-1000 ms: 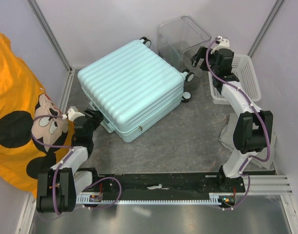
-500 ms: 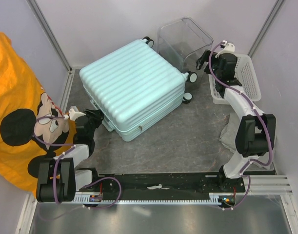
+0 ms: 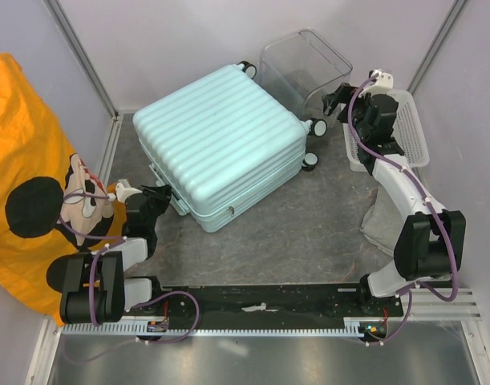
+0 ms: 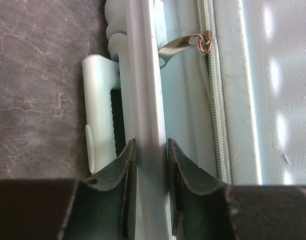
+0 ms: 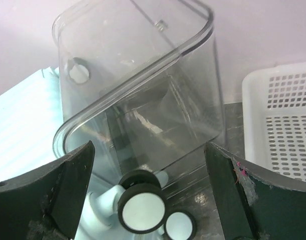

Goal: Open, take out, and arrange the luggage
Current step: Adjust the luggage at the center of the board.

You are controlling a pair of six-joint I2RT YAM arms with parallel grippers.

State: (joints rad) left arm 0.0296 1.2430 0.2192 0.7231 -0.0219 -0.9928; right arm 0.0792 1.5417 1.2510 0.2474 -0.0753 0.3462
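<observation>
**Left end effector clamped on the luggage; right one spread wide, holding nothing**

The left end effector (image 4: 148, 150) is clenched on the luggage (image 3: 216, 144). Its two dark fingers (image 4: 117, 175) press against either side of a pale mint bar (image 4: 142, 75) that runs along the near-left side of the shell. Just beside the bar are the zipper track (image 4: 213, 110) and a copper-coloured zipper pull (image 4: 185, 45), which the fingers do not touch.

The right end effector (image 5: 148, 150) is fully spread and grasps nothing. It hovers at the far right, facing the clear plastic box (image 5: 142, 85) and two black-and-white spinner wheels (image 5: 141, 205) of the luggage. The white mesh basket (image 5: 283, 130) is just to its right.

The mint ribbed suitcase lies flat and zipped shut on the grey tabletop (image 3: 309, 216), towards the far left, with its wheels pointing at the clear box. At the left edge hangs an orange cloth (image 3: 28, 144) printed with a cartoon mouse face.
</observation>
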